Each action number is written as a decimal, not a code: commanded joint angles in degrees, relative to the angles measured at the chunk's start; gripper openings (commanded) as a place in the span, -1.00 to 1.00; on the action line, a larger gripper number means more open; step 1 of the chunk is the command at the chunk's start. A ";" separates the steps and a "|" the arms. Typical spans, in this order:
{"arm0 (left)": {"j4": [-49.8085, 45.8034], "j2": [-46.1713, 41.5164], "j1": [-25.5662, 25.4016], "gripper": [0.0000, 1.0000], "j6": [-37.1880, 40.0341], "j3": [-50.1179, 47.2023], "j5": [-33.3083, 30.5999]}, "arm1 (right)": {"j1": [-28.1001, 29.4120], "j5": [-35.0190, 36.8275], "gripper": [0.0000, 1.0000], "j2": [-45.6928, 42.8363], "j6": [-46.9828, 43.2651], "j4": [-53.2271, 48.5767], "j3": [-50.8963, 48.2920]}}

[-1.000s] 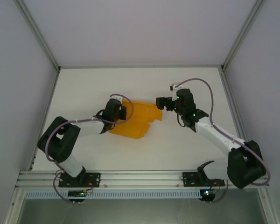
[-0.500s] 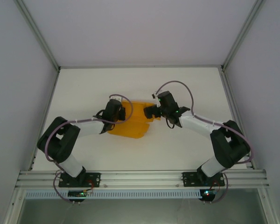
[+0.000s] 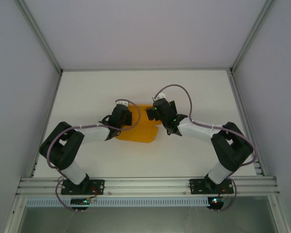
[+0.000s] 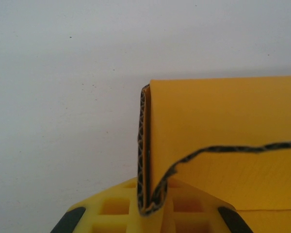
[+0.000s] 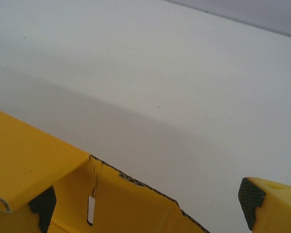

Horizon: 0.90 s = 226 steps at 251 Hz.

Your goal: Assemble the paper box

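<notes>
Box (image 3: 139, 130) is lying on the table (image 3: 87, 97) at its middle, between the two arms. The left gripper (image 3: 131, 118) is meeting the box's left far corner and the right gripper (image 3: 150, 114) its right far corner.

In the left wrist view the left gripper (image 4: 148, 208) is pinching a folded, corrugated edge of the box (image 4: 218, 126); its fingers (image 4: 111, 208) are pressing together on the card.

In the right wrist view the right gripper (image 5: 145, 199) is standing spread, straddling a wall of the box (image 5: 131, 204). One pad (image 5: 42, 204) is tucking under a flap at the left and the other pad (image 5: 250, 194) is hanging clear of the card at the right.

From above, the box's far edge is showing between the grippers and the fingers are too dark to separate. Both wrist views are cutting the box off at the frame edges.
</notes>
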 commanded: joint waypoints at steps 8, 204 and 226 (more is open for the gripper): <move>-1.38 -1.87 -0.88 -1.00 -1.38 0.97 -3.16 | 0.10 2.74 0.98 -4.39 0.43 0.29 -2.41; 1.03 -9.80 1.96 -1.00 5.33 2.31 4.54 | -9.22 -15.64 0.99 -25.63 9.44 -6.64 -18.77; 1.12 -9.76 1.91 -1.00 5.26 2.00 4.70 | -9.22 -15.41 0.98 -24.37 9.01 -5.15 -17.56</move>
